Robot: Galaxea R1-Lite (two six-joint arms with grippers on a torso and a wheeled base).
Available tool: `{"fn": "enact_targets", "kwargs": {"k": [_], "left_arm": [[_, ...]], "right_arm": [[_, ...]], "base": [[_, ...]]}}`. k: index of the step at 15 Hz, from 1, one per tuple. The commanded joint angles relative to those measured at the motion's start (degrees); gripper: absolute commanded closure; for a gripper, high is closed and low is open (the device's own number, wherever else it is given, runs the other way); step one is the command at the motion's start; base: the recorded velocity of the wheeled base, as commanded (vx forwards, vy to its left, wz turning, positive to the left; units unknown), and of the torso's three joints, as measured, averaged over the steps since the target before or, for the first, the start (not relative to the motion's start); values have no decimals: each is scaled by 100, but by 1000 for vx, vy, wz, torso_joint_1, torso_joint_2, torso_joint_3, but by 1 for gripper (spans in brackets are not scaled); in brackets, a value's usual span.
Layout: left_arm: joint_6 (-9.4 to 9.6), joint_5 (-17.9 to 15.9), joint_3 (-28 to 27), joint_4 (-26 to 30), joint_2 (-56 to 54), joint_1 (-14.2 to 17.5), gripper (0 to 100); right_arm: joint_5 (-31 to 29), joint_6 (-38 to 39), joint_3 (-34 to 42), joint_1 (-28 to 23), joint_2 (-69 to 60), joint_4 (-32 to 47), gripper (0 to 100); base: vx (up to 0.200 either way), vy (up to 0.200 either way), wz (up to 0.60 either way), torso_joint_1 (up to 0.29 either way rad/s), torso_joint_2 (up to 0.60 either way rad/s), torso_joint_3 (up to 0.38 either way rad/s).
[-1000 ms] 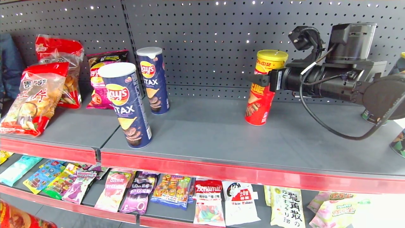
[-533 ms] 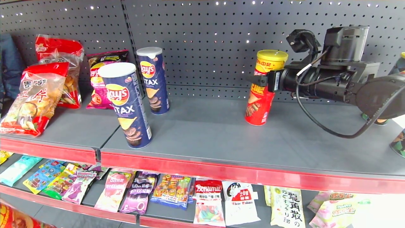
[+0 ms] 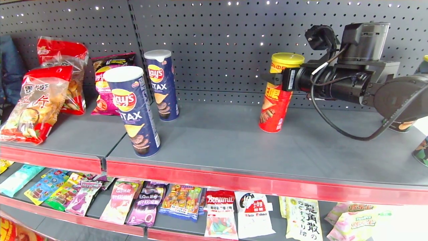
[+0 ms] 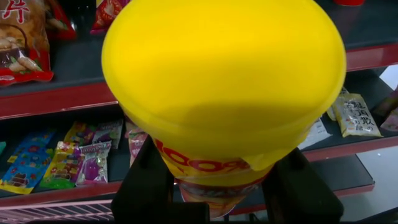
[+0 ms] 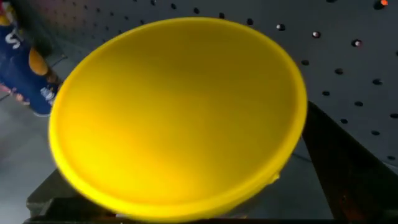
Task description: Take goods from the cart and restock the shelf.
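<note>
Standing on its base on the grey metal shelf board (image 3: 217, 140) is a red cylindrical chip can with a yellow plastic lid (image 3: 279, 97), toward the back, near the grey perforated back panel (image 3: 217, 43). From the middle of the board it sits at about 2 o'clock. The right gripper (image 3: 276, 78) comes in from 3 o'clock, level with the can's upper part just below the lid. It meets the can there, but it is open and only flanks the can, not yet clamping it.

At the can's 9 o'clock, well apart, stand two tall dark blue chip tubes with white lids. The nearer blue tube (image 3: 132, 112) is by the red front strip, the farther blue tube (image 3: 162, 85) close to the back panel. Farther toward 9 o'clock lie a purple snack bag (image 3: 110, 83) and two red snack bags (image 3: 33, 103).

The lower shelf tier (image 3: 100, 214), at 6 o'clock, carries a row of small colourful sachets (image 3: 182, 201).

The left gripper (image 4: 217, 186) is closed on a second red can with a yellow lid (image 4: 224, 81), which sits between the dark fingers (image 4: 146, 186), lid toward the wrist camera, in front of the red-edged shelf tiers.
</note>
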Motion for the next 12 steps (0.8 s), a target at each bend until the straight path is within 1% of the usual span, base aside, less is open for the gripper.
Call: {"fn": "enact_targets", "kwargs": {"k": [1,6,8,11,12], "left_arm": [[-5,0,29,-1,-50,0,100],[-5,9,64,-1,-68,9,100],[-5,18,64,-1,-68,0,100],[-5,18,73,-1,-68,0,100],[-5,18,91,-1,-86,0,100]], "right_arm": [[-51,23,-8,33,7,-2,0],[-385,111,45,138,7,-2,0],[-622,313,36,261,7,7,0],[-886,322,45,314,-2,7,0],[-1044,366,53,411,-20,-2,0]], "base": [[0,0,0,0,0,0],[0,0,0,0,0,0],[0,0,0,0,0,0],[0,0,0,0,0,0],[0,0,0,0,0,0]]}}
